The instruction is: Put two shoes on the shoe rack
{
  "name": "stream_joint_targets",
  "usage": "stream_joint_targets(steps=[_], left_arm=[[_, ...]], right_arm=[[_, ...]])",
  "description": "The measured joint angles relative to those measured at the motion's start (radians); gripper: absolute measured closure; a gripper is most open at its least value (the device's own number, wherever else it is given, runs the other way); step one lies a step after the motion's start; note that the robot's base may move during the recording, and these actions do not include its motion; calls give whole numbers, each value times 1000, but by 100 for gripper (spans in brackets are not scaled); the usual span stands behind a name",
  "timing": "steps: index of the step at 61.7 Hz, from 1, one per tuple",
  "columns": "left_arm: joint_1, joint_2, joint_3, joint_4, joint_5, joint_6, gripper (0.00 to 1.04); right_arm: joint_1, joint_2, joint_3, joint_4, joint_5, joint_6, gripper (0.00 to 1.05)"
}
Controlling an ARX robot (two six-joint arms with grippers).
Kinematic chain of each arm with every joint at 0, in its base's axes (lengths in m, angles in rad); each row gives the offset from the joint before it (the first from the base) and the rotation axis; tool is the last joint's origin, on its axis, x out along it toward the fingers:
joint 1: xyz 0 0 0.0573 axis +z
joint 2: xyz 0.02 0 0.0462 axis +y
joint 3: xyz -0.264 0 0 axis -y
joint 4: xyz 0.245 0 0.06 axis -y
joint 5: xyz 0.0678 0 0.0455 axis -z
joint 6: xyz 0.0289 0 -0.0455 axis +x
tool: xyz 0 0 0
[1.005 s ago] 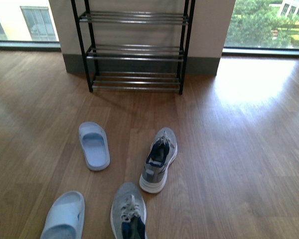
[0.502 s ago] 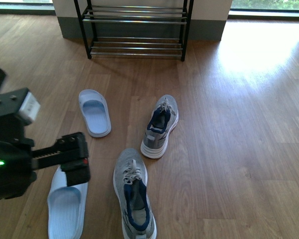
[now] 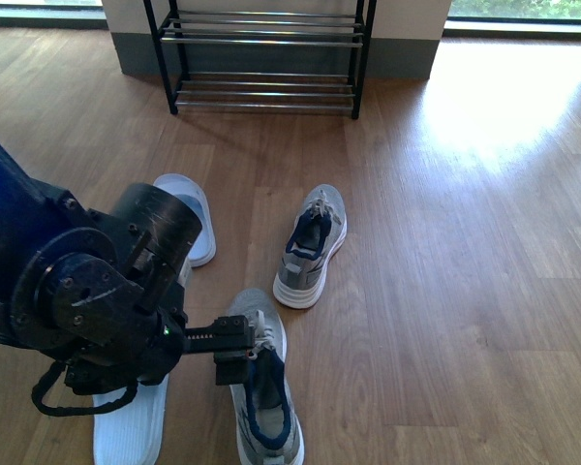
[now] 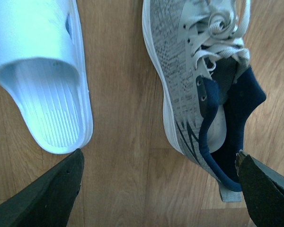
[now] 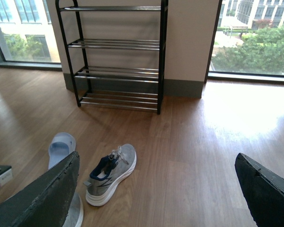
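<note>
Two grey knit shoes lie on the wooden floor. The near shoe points at the shoe rack, with the far shoe just beyond it to the right. My left arm reaches in from the left. Its gripper hangs open above the near shoe's heel, one finger over the navy collar, the other beside a slipper, nothing held. My right gripper is open and empty, high above the floor, facing the rack.
Two pale blue slippers lie left of the shoes: one partly behind my left arm, one at the front edge. The rack stands against a wall between two floor-level windows. Bare floor stretches to the right.
The front view has tilted down, cutting off the rack's top. My left arm has swung in from the left and now hovers over the near shoe. The shoes have not moved.
</note>
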Motion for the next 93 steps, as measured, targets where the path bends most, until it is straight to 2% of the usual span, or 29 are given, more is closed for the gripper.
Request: stream_joint_targets(steps=[18,54,68,85,93], left_arm=[[-21,113,72,23,46,33,9],[-24,329,288,-19,62,53,9],[-37,433,391,66,132,60,9],[-43,455,408,77,117,60,10],[-43,458,410,71,54,66,28]], right_arm=[[0,0,0,0,0,0,9],[0,0,0,0,0,0,9],[0,0,0,0,0,0,9],[0,0,0,0,0,0,9],[0,0,0,0,0,0,9]])
